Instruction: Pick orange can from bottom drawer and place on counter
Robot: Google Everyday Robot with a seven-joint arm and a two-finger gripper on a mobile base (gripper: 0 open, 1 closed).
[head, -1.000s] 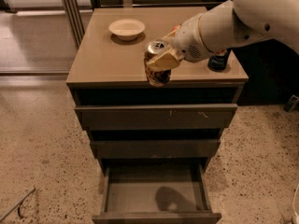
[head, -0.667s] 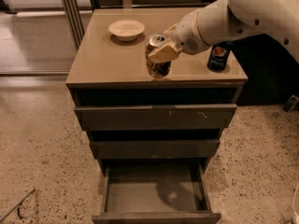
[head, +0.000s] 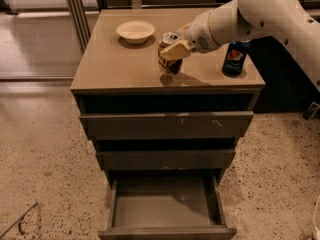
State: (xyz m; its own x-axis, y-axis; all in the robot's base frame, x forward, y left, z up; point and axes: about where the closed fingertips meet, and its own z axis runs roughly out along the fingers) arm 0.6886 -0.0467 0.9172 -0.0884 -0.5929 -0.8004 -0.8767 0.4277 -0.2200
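Tan counter (head: 117,70) beneath gripper (head: 173,47) clasping orange can (head: 169,64)

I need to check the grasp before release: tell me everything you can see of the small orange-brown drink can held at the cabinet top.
The orange-brown drink can looks like metal, with a dark body, pale label patches and a silver top. It is roughly upright over the front middle of the glossy tan counter. The gripper is shut on its upper half, with one pale finger crossing its front. Its shadow lies right beside its base. Whether the base touches the counter cannot be told.
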